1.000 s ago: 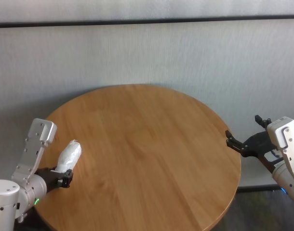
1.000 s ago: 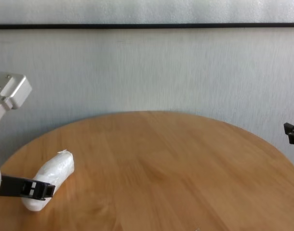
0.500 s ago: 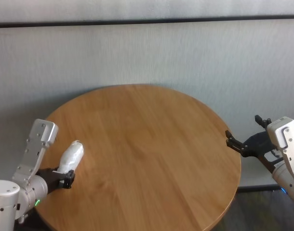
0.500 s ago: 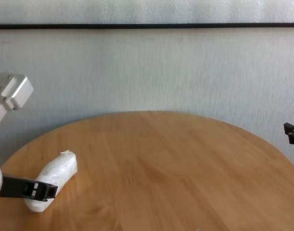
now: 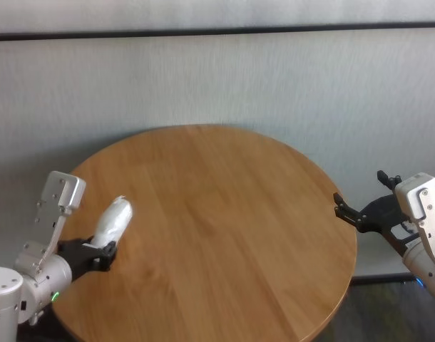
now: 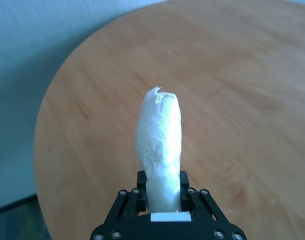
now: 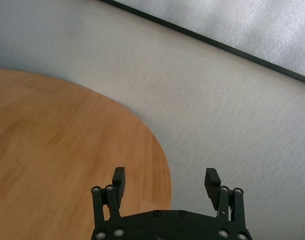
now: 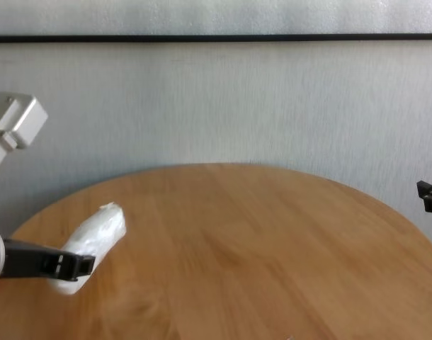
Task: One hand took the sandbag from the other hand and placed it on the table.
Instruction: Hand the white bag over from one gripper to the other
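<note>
The white, lumpy sandbag [image 5: 115,220] [image 8: 97,237] sticks out of my left gripper [image 5: 103,254] [image 8: 76,266], which is shut on its lower end. A green light glows on that wrist. The bag points up and away, crimped end [image 6: 158,94] outermost, above the left part of the round wooden table [image 5: 224,214]. In the left wrist view the fingers [image 6: 141,183] press both sides of the sandbag [image 6: 159,140]. My right gripper [image 5: 360,194] [image 7: 165,176] hangs open and empty just beyond the table's right edge; only one fingertip [image 8: 428,195] shows in the chest view.
Bare wood [image 8: 258,248] lies between the two arms. A pale grey wall [image 5: 224,78] with a dark horizontal strip stands behind the table. The table's rim [image 7: 165,165] runs just under the right gripper.
My left gripper has carried the sandbag to the right, farther in over the table, and a little higher. The right arm has not moved.
</note>
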Controlling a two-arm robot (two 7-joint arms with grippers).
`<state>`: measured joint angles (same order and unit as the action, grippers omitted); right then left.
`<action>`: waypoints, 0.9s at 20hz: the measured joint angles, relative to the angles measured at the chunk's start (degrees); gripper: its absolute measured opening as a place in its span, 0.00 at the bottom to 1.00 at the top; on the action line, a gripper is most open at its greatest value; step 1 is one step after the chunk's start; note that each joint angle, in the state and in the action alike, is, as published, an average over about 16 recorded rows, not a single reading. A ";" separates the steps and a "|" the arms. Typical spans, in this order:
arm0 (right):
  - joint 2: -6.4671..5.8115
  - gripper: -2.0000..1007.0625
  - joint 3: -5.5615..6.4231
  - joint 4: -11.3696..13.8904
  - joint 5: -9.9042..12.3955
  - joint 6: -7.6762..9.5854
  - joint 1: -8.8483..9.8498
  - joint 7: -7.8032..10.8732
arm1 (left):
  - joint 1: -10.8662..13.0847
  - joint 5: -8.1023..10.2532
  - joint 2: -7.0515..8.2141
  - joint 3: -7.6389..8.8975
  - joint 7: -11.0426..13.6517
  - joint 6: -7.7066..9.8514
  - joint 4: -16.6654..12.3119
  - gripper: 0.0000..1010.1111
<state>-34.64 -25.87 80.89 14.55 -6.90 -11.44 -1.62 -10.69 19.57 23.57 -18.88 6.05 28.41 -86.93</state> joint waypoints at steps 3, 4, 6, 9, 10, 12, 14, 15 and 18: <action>0.00 0.99 0.00 0.00 0.00 0.00 0.00 0.00 | 0.00 -0.18 0.59 -0.14 2.70 -2.44 -0.11 0.38; 0.00 0.99 0.00 0.00 0.00 0.00 0.00 0.00 | -0.04 -0.22 0.80 -0.20 3.65 -3.27 -0.13 0.38; 0.00 0.99 0.00 0.00 0.00 0.00 0.00 0.00 | -0.13 -0.25 1.22 -0.33 5.61 -4.90 -0.13 0.38; 0.00 0.99 0.00 0.00 0.00 0.00 0.00 0.00 | -0.37 -0.11 1.79 -0.54 8.65 -7.24 -0.04 0.38; 0.00 0.99 0.00 0.00 0.00 0.00 0.00 0.00 | -0.46 -0.01 1.96 -0.60 9.59 -7.95 0.00 0.38; 0.00 0.99 0.00 0.00 0.00 0.00 0.00 0.00 | -0.66 0.30 2.20 -0.66 11.36 -9.20 0.11 0.38; 0.00 0.99 0.00 0.00 0.00 0.00 0.00 0.00 | -0.89 0.70 2.39 -0.71 13.04 -10.39 0.23 0.38; 0.00 0.99 0.00 0.00 0.00 0.00 0.00 0.00 | -1.02 0.91 2.48 -0.75 13.85 -10.97 0.30 0.38; 0.00 0.99 0.00 0.00 0.00 0.00 0.00 0.00 | -1.47 1.56 2.69 -0.91 15.90 -12.50 0.52 0.38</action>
<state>-34.64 -25.87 80.89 14.55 -6.90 -11.44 -1.62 -12.16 21.13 26.26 -19.79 21.95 15.91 -86.41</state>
